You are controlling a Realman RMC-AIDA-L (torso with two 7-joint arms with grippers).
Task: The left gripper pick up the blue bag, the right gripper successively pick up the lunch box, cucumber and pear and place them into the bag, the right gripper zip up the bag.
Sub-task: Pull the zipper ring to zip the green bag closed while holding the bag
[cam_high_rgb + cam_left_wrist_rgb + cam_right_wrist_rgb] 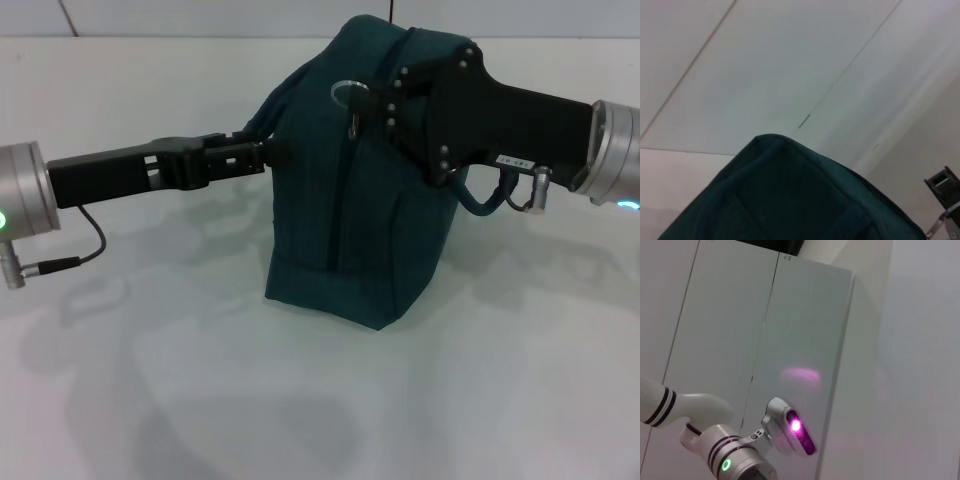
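The blue bag stands upright on the white table. My left gripper reaches in from the left and is shut on the bag's handle strap at its upper left side. My right gripper is at the top of the bag, shut on the ringed zipper pull. The bag's top edge also shows in the left wrist view. The lunch box, cucumber and pear are not visible in any view.
The bag's second handle strap hangs under my right gripper's body. A cable dangles from my left wrist. The right wrist view shows white cabinet doors and my left arm.
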